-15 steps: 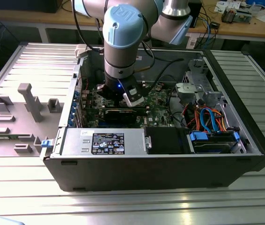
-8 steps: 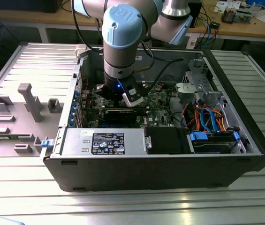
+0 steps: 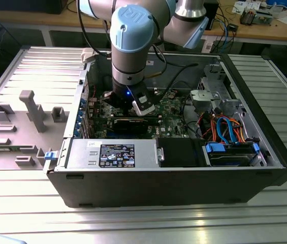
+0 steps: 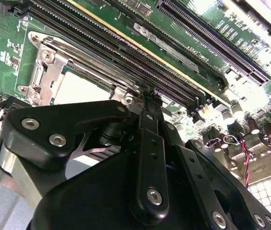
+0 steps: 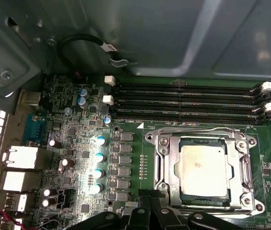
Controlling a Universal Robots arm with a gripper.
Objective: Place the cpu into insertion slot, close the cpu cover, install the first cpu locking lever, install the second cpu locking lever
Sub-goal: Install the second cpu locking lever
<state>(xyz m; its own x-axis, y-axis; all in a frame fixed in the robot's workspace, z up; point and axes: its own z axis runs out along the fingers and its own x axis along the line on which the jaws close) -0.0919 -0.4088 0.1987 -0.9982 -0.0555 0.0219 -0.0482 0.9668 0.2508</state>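
Observation:
The cpu (image 5: 203, 165), a dull silver square, lies in the insertion slot (image 5: 161, 143) on the green board. The cpu cover (image 5: 236, 165), a silvery frame, lies flat around it; the chip shows through its window. In the second wrist view the cpu (image 4: 80, 88) and the cpu cover (image 4: 46, 72) sit just beyond my black fingers. A thin metal lever (image 5: 197, 130) runs along the socket's side by the memory slots. My gripper (image 5: 149, 194) (image 4: 147, 98) is shut with nothing in it, at the socket's edge. In the exterior view the gripper (image 3: 133, 104) reaches down into the open case.
Long black memory slots (image 5: 188, 103) run beside the socket. Capacitors (image 5: 97, 158) and rear port blocks (image 5: 17, 158) stand on the board. A black expansion card (image 3: 133, 123), the power supply (image 3: 115, 155) and orange and blue cables (image 3: 224, 127) crowd the case.

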